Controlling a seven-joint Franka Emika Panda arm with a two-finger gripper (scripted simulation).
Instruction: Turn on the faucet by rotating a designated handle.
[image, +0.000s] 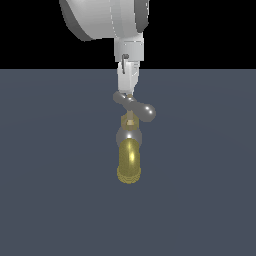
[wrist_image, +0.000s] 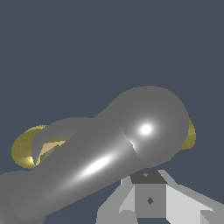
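Here, the faucet (image: 129, 150) is seen upright on the grey floor (image: 50, 175), its silver handle (image: 135, 106) on top. The gripper (image: 128, 91) is set against the handle's far end; whether its fingers are spread cannot be told.

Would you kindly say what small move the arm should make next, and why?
Probably a short sideways push: the gripper sits against the far end of the handle, which lies slanted atop the faucet, so pushing there should rotate it. Jaw state is unclear.

Open grey floor (image: 55, 190) all around the faucet (image: 129, 150), handle (image: 135, 106) crossbar right beside the fingers (image: 128, 82)
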